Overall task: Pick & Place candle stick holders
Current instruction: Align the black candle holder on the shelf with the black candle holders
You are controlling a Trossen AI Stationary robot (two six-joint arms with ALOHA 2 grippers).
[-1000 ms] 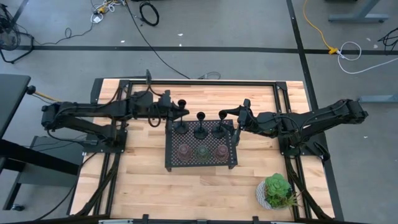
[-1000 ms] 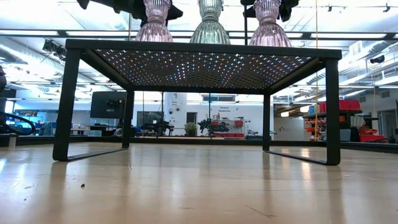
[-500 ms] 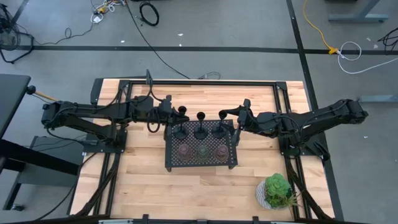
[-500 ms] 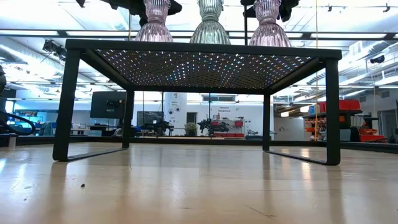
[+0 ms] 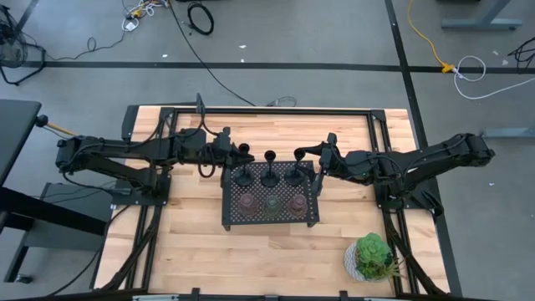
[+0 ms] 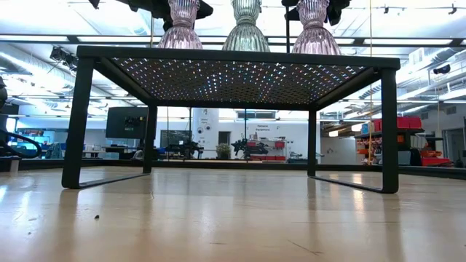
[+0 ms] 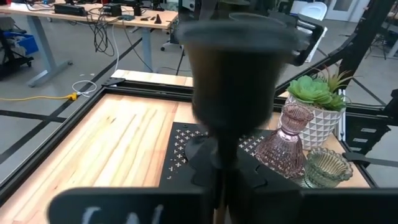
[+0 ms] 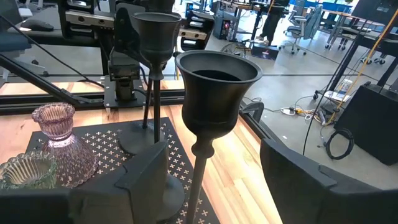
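A black perforated tray (image 5: 267,224) holds three black candle stick holders in its far row and three glass ones in its near row: pink (image 5: 248,203), olive-green (image 5: 272,204) and pink (image 5: 297,204). My left gripper (image 5: 236,152) is shut on the left black holder (image 5: 242,163). My right gripper (image 5: 311,165) is open, its fingers standing on either side of the right black holder's stem (image 8: 198,168). The middle black holder (image 5: 270,167) stands on its disc base. In the low view the glass holders (image 6: 246,25) show on top of the tray. My left gripper pinches the left black holder's thin stem (image 7: 219,177) between its two fingers, below the cup (image 7: 236,68). The fingers come level from the table's left and lie across the stem. The holder stands upright, its disc base (image 7: 205,152) at the tray's far left corner; whether it rests there I cannot tell.
A leafy green plant in a white pot (image 5: 372,257) stands at the table's near right. A black frame (image 5: 251,109) runs around the wooden table top. Bare wood lies left, right and near of the tray.
The left black holder's cup has moved toward the table's near edge and now sits closer over its base; whether it was lowered or tipped upright I cannot tell. My left gripper has moved slightly toward the table's near edge with it.
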